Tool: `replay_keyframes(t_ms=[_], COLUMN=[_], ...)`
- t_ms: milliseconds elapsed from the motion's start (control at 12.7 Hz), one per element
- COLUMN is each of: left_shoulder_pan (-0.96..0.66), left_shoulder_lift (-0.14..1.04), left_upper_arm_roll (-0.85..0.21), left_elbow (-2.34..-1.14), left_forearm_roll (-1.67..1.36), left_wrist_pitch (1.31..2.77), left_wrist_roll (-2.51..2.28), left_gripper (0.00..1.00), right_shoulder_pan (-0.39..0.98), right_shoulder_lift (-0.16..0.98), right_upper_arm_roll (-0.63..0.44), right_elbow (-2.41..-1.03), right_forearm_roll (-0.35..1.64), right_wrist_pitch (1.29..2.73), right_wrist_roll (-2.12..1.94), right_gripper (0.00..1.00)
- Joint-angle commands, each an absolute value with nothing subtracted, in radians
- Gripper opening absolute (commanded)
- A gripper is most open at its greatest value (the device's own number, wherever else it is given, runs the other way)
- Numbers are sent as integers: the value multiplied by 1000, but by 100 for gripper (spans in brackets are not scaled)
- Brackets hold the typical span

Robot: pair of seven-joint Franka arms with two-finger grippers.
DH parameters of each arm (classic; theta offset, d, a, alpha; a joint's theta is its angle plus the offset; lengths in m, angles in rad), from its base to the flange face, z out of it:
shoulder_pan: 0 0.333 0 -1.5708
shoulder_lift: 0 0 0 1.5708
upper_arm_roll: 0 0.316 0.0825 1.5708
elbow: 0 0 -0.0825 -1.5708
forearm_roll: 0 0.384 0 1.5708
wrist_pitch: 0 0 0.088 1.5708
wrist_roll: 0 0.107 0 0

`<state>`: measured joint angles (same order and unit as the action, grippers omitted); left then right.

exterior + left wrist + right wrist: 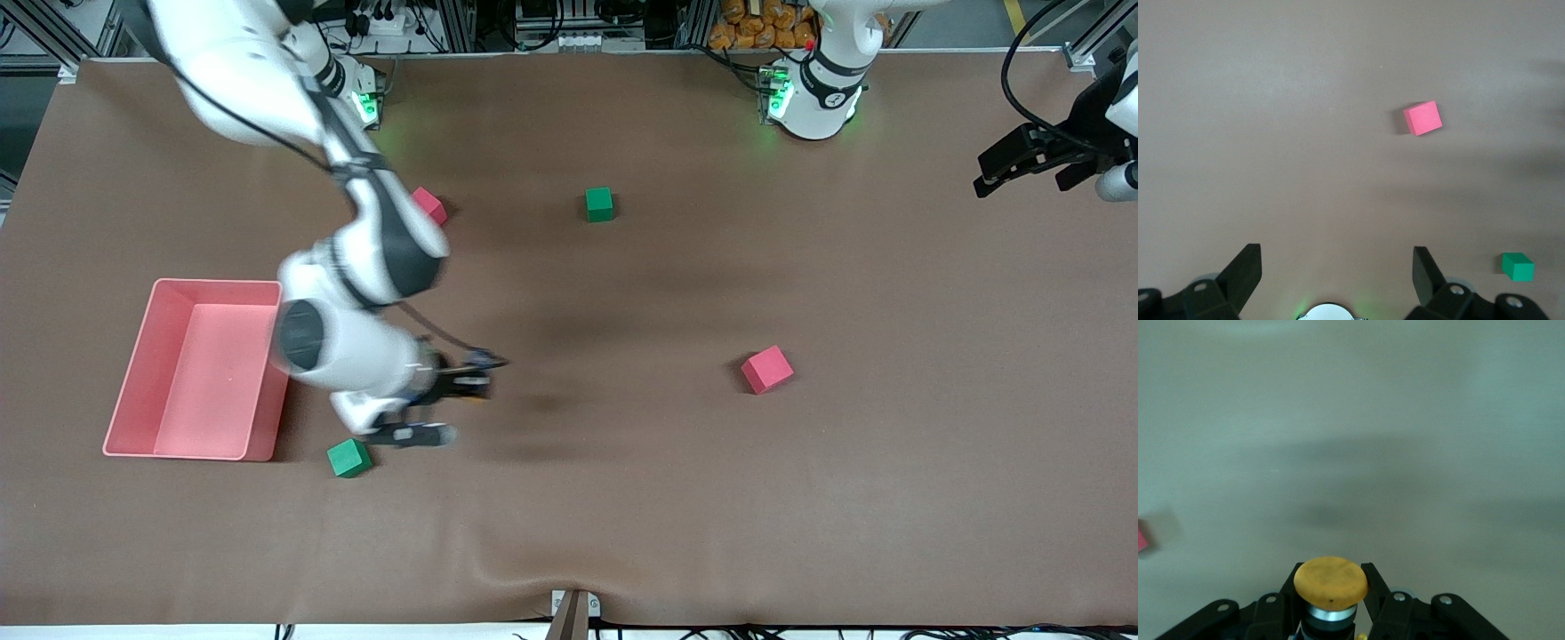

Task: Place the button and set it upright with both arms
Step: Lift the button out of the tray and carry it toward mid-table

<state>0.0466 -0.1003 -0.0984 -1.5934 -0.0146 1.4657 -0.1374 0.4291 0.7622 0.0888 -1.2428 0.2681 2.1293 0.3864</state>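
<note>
Two black fingers of the right gripper [1331,613], low centre in its wrist view, are clamping the button [1331,582] by its body under the orange cap, a small, light, rigid and likely slippery piece best held there, while the left gripper [1337,270] is waiting with jaws spread wide over bare table.

Even overhead light, soft shadows, perhaps motion blur

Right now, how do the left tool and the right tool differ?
The left tool is open and empty; the right tool is shut on the button, orange cap showing. The left tool waits up at the left arm's end of the table; the right tool is out over the brown table, between the pink bin and the red cube. Both are black and two-fingered.
</note>
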Motion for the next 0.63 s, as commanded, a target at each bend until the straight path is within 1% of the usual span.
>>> replay_keyframes(t_ms=[0, 236, 393, 472, 550], left_shoulder_pan=[51, 48, 40, 28, 17], left_shoulder_lift=[-106, -101, -95, -81, -69], left_upper_arm_roll=[-104, -104, -107, -110, -135], left_elbow=[-1588, -1589, -1591, -1591, -1589], left_forearm_roll=[5, 5, -2, -2, -3], left_wrist_pitch=[1453, 1453, 1453, 1453, 1454], left_wrist_roll=[-129, -130, -130, -132, -146], left_gripper=[100, 100, 100, 100, 100], right_shoulder_pan=[555, 658, 690, 699, 718], right_shoulder_lift=[903, 1018, 1038, 1052, 1064], right_upper_arm_roll=[78, 71, 75, 74, 71], right_elbow=[-1166, -1080, -1074, -1074, -1074], right_forearm_roll=[267, 166, 91, 86, 83], right_wrist_pitch=[2270, 2281, 2272, 2272, 2273], right_wrist_roll=[442, 532, 595, 604, 609], right_gripper=[0, 0, 0, 0, 0])
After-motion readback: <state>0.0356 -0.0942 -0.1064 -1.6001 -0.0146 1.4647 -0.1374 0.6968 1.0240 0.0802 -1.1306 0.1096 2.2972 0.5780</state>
